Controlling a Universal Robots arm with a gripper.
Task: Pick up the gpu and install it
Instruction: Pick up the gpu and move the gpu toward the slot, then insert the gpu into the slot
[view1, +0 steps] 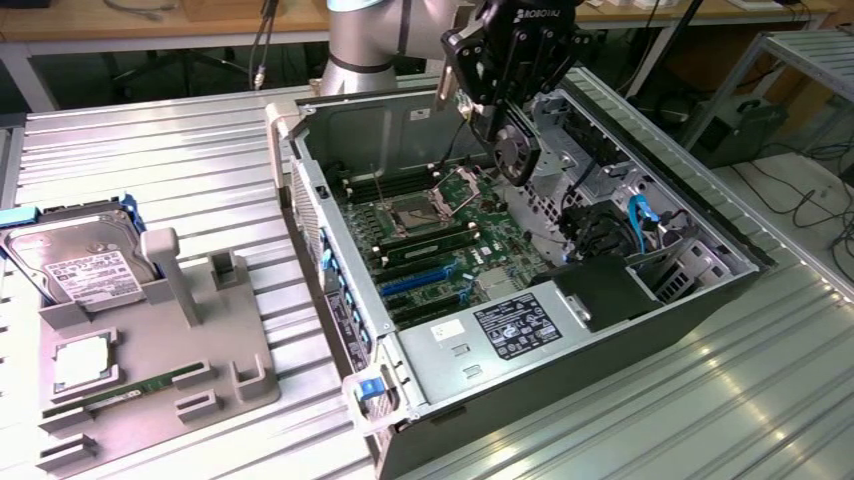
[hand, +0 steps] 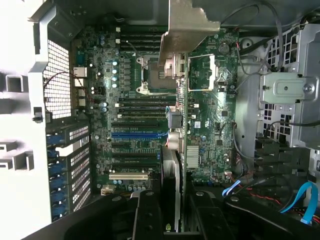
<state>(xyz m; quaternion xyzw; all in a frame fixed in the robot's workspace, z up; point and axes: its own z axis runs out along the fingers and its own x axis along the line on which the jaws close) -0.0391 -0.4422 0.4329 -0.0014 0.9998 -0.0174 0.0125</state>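
My gripper (view1: 497, 105) hangs over the open computer case (view1: 694, 215), shut on the gpu (view1: 511, 150). The card is held on edge, its black cooler and round fan facing the exterior view's front, above the back part of the motherboard (view1: 427, 240) near the CPU socket. In the wrist view the gpu (hand: 176, 165) runs edge-on away from my gripper (hand: 174, 212), with its silver bracket (hand: 187, 25) at the far end. It is clear of the board. The blue expansion slots (hand: 135, 134) lie to one side of the card, also seen as blue slots (view1: 414, 283) lower on the board.
A grey holder tray (view1: 227, 370) sits at the exterior view's left with a hard drive (view1: 80, 265), a RAM stick (view1: 120, 393) and a square silver chip (view1: 83, 362). Inside the case are the power supply (view1: 514, 325), drive cages (hand: 287, 90) and blue cables (view1: 641, 215).
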